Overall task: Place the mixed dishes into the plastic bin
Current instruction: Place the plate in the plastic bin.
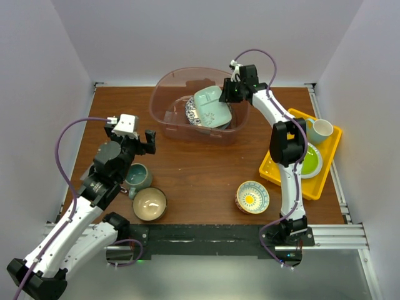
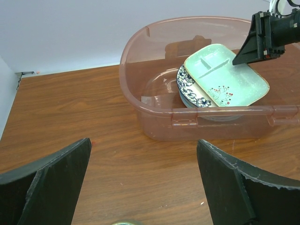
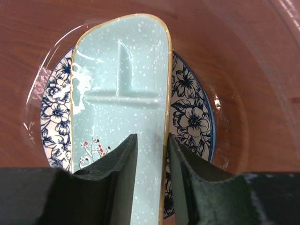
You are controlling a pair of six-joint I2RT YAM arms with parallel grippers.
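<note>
The plastic bin (image 1: 164, 94) stands at the back middle of the table and also shows in the left wrist view (image 2: 154, 122). In it lies the blue-patterned plate (image 1: 190, 114), with the mint square dish (image 1: 209, 107) tilted on top. My right gripper (image 1: 232, 92) is inside the bin, opening around the mint dish's (image 3: 117, 93) right rim, above the blue-patterned plate (image 3: 192, 117). My left gripper (image 1: 134, 140) is open and empty above the table, left of the bin. The teal mug (image 1: 137, 177), tan bowl (image 1: 150, 204) and patterned bowl (image 1: 252, 197) sit on the table.
A yellow tray (image 1: 331, 159) at the right edge holds the lime-green plate (image 1: 310, 160) and a pale mug (image 1: 320, 130). White walls close in the back and both sides. A black strip runs along the table's near edge.
</note>
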